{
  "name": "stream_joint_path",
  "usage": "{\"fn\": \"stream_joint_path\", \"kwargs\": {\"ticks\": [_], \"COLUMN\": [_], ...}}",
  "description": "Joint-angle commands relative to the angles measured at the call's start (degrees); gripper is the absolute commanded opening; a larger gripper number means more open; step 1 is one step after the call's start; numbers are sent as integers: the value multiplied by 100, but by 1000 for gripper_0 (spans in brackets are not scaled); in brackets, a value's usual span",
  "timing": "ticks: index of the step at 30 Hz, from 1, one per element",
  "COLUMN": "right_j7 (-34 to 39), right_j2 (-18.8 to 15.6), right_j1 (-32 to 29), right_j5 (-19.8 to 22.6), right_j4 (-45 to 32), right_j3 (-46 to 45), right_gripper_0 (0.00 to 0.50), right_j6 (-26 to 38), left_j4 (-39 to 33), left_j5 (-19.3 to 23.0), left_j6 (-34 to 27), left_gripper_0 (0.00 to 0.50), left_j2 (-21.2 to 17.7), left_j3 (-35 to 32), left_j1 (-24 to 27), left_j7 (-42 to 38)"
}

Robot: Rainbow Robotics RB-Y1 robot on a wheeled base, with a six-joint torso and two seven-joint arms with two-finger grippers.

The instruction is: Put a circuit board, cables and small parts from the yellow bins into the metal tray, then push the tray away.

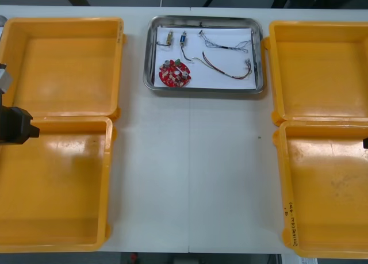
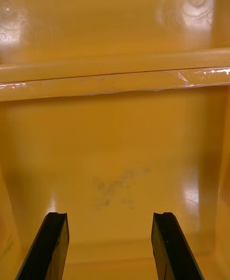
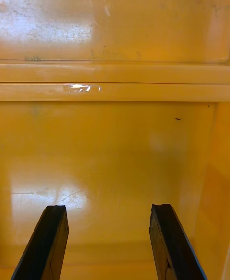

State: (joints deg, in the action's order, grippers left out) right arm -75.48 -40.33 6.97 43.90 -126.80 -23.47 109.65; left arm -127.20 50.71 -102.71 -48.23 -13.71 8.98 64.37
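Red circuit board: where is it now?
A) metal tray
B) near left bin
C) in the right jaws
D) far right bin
A: the red circuit board lies inside the metal tray, toward its left end.

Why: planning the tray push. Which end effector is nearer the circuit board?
Left, seemingly. The left end effector is over the near left bin, circuit board ahead-right; the right end effector, over the near right bin, sits farther.
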Motion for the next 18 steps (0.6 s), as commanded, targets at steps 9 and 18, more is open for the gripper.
{"fn": "stream_joint_path", "kwargs": {"ticks": [9,18], "right_j7": [16,16], "right_j2": [-45,-45], "right_j1": [-56,-56], "right_j5": [-13,-13], "right_j4": [-38,-38], "right_j3": [53,53], "right_gripper_0": [500,500], "right_j6": [35,35], "left_j4": [-147,-147], "left_j5": [44,44], "left_j6": [49,49], "left_gripper_0": [500,500], "left_j2": [-222,-222], "left_j3": [-167,-167], "left_j1": [-98,-98], "left_j7": [226,226]}}
